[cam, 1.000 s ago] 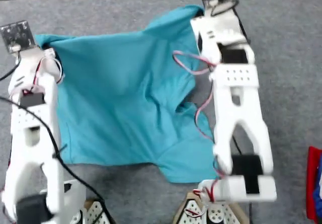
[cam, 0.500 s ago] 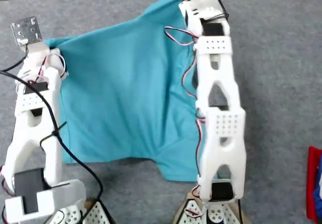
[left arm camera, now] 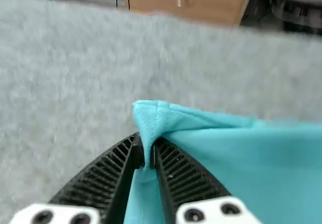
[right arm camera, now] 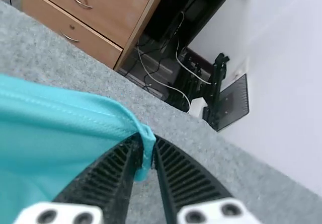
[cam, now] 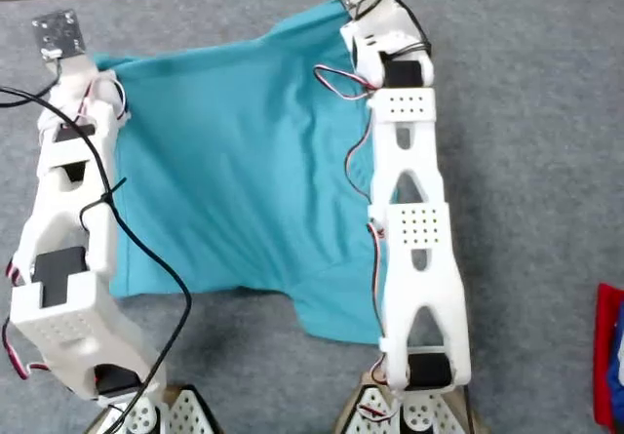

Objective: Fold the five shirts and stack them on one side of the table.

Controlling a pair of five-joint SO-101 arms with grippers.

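Shirt (cam: 234, 161), teal, lies spread across the grey worktop (cam: 536, 161) in the high view, toward the left and middle, its far edge drawn out between two corners. In the left wrist view the left claw (left arm camera: 146, 153) is clamped on the shirt's far left corner, with fabric bunched between its black fingers. In the right wrist view the right claw (right arm camera: 146, 156) is pinched tight on the far right hem corner, with a wooden drawer unit (right arm camera: 85, 12) beyond.
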